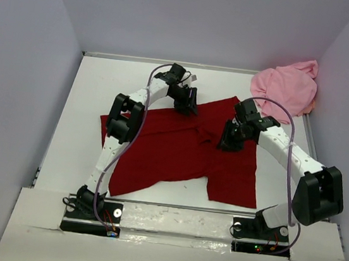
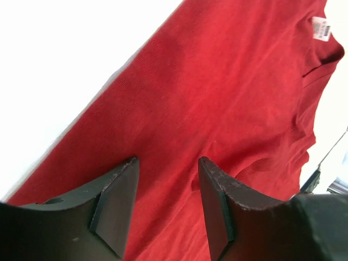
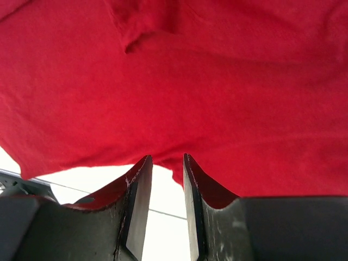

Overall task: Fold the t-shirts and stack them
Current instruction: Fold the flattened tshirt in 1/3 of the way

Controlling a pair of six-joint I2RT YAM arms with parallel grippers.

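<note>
Left gripper (image 2: 167, 163): jaws spread, hovering low over the plain dark red cotton t-shirt (image 1: 178, 150), with nothing pinched and only flat cloth showing in the gap. The shirt's far folded edge runs just off its left finger, and past that is the bare white table (image 1: 104, 77). The collar, with a small white sewn-in label (image 2: 321, 27), lies ahead and to its right. My guess is it's lined up over that far edge to get a corner hold. Right gripper (image 3: 167, 159): jaws a narrow gap apart, with table showing white between them and the red cloth's edge right at the tips. I can't tell whether the tips have caught any fabric. From above it sits on the shirt's right side, near a sleeve fold and only a short way from the left gripper, probably because a fold needs two hold points on one edge so the cloth lifts evenly. The red shirt is spread mostly flat under both grippers, one sleeve bunched, its far side already folded inward. The crumpled light pink cloth t-shirt (image 1: 288, 87) is heaped beyond the right gripper in the far corner, clear of both arms, likely parked until the red one is done. The task looks at an early stage, with one side folded in and no stack.
</note>
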